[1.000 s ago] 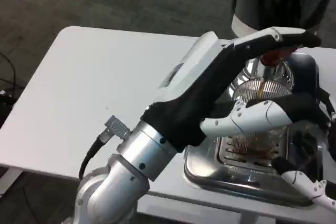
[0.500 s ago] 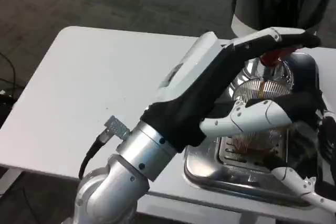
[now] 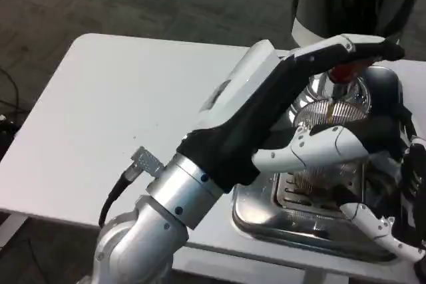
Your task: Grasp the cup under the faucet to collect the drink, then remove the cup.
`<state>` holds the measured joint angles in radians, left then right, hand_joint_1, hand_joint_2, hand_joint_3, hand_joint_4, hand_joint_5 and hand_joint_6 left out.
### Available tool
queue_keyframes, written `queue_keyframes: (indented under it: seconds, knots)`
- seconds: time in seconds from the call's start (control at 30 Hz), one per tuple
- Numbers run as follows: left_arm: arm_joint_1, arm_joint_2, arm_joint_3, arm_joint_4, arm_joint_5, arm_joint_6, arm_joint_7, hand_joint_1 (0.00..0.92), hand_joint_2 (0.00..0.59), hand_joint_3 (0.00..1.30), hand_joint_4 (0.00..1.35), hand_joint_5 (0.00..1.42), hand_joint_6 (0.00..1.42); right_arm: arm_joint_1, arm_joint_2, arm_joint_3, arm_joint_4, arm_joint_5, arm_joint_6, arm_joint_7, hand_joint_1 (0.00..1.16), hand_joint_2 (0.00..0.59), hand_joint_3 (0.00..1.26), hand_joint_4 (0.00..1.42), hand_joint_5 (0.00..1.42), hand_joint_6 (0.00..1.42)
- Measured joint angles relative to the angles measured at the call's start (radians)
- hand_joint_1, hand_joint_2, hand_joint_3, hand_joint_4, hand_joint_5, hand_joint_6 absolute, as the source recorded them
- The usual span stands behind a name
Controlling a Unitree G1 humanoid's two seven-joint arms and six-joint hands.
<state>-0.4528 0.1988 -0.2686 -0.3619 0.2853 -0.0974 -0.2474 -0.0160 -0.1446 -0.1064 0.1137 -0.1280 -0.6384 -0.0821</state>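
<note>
One white desk (image 3: 113,98) is seen from above, with one metal drip tray (image 3: 266,221) set at its right edge. One clear ribbed cup (image 3: 327,157) stands on the tray's slotted grate, directly under one faucet with a red-orange handle (image 3: 346,71). A thin stream of drink can be made out falling from the faucet into the cup's mouth, and a shallow brownish layer is visible at the cup's bottom.

Two hands are counted. The left hand (image 3: 313,108) is reached across from the lower left on one silver forearm (image 3: 180,197), and it is held above the cup: one finger (image 3: 313,151) is seen in front of the cup, and another finger (image 3: 353,48) is stretched above, beside the faucet handle. The far side of the cup is hidden by the hands, so the full wrap of the right hand's grip cannot be told.

The right hand (image 3: 393,211) is seen at the picture's lower right, at the cup. Its fingers are spread apart and the cup seems to be held in it.

One grey plug with a black cable (image 3: 140,167) is attached near the left wrist.
</note>
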Motion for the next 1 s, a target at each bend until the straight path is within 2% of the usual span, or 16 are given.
queue_keyframes:
  seconds: [0.27, 0.67, 1.0]
  knots:
    - [0.0, 0.0, 0.001, 0.0, 0.0, 0.0, 0.0, 0.0, 0.067, 0.37, 0.28, 0.23, 0.16, -0.044, 0.045, 0.005, 0.048, -0.001, -0.01, -0.046, 0.78, 0.152, 0.05, 0.13, 0.16, 0.26]
    - [0.009, 0.0, 0.013, 0.0, -0.001, -0.003, 0.0, 0.0, 0.073, 0.37, 0.28, 0.23, 0.16, -0.064, 0.057, 0.037, 0.076, -0.021, -0.02, -0.063, 0.77, 0.161, 0.05, 0.13, 0.16, 0.25]
    - [0.012, 0.0, 0.017, 0.0, -0.001, -0.005, 0.0, 0.0, 0.073, 0.37, 0.28, 0.23, 0.16, -0.07, 0.058, 0.043, 0.077, -0.026, -0.017, -0.069, 0.76, 0.168, 0.05, 0.14, 0.17, 0.25]
